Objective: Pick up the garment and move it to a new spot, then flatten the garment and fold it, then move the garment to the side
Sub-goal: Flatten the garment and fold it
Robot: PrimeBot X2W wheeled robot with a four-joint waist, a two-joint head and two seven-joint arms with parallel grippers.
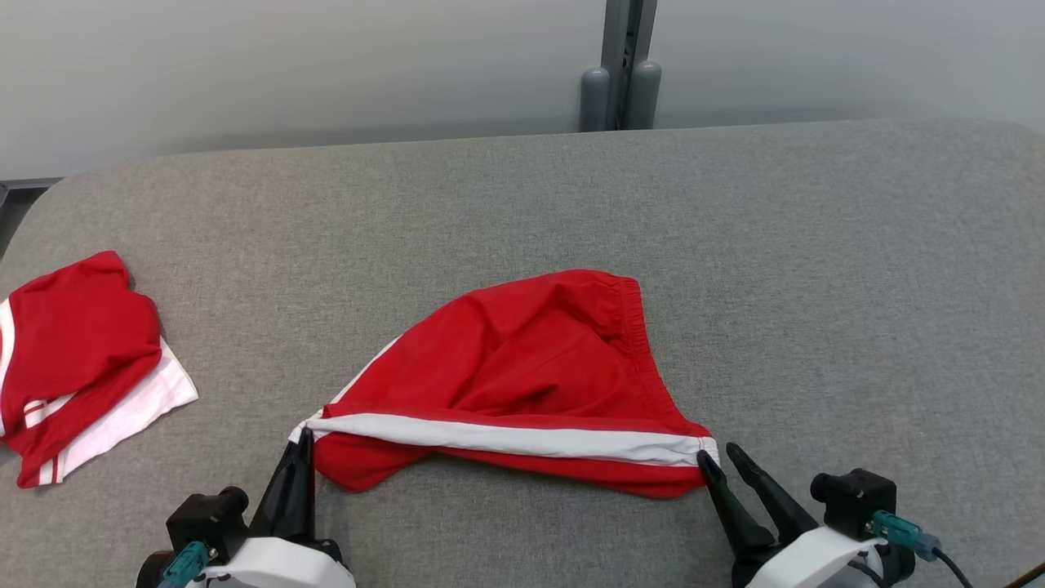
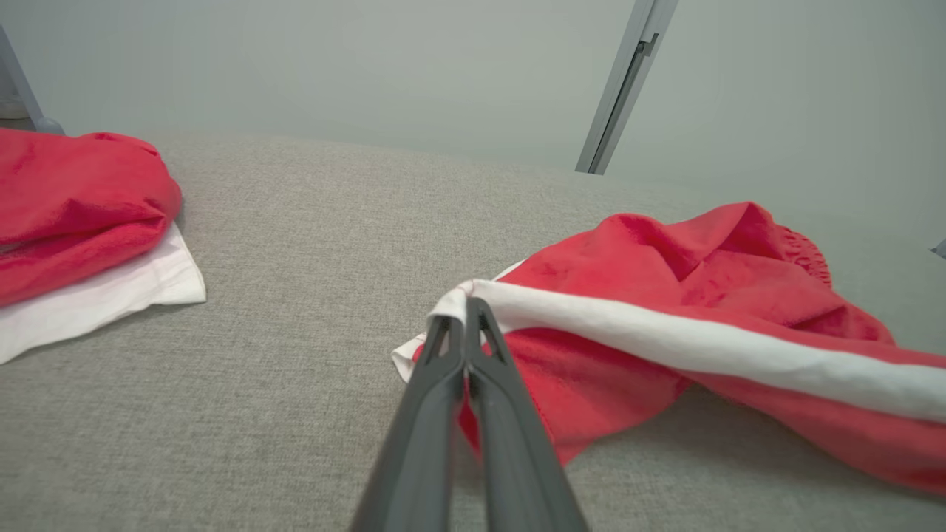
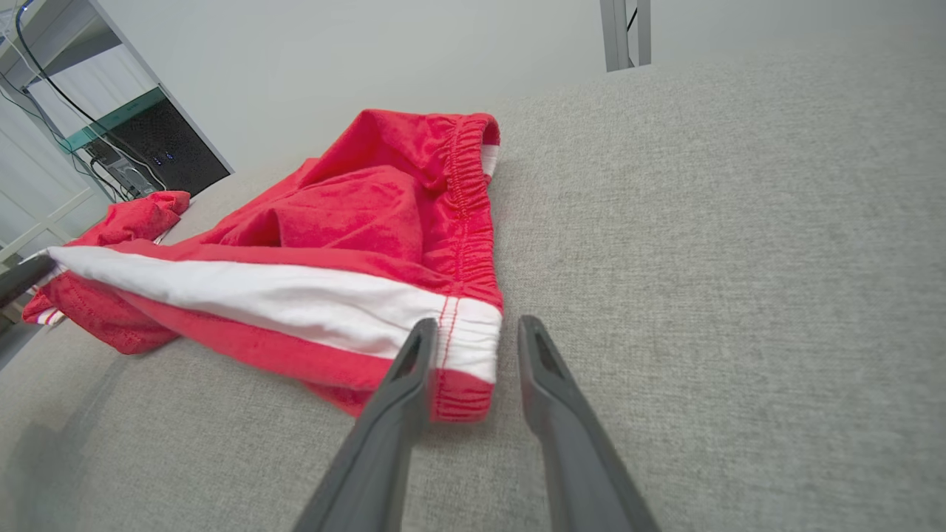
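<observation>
One grey table [image 1: 735, 245] carries the red shorts [image 1: 531, 351] at its near middle, with a second red-and-white garment [image 1: 73, 343] well off to the left. My left gripper [image 1: 304, 441] clamps the shorts' white-striped corner; my right gripper [image 1: 717, 452] stands with fingers apart, straddling the waistband end.

Looks like a lab: padded grey bench [image 1: 522, 204], bare wall [image 1: 245, 65], computer tower [image 3: 159, 148] with loose cables [image 3: 44, 81] beside it.

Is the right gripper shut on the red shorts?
No: fingers of the right gripper stand apart, either side of a corner of the red shorts.
</observation>
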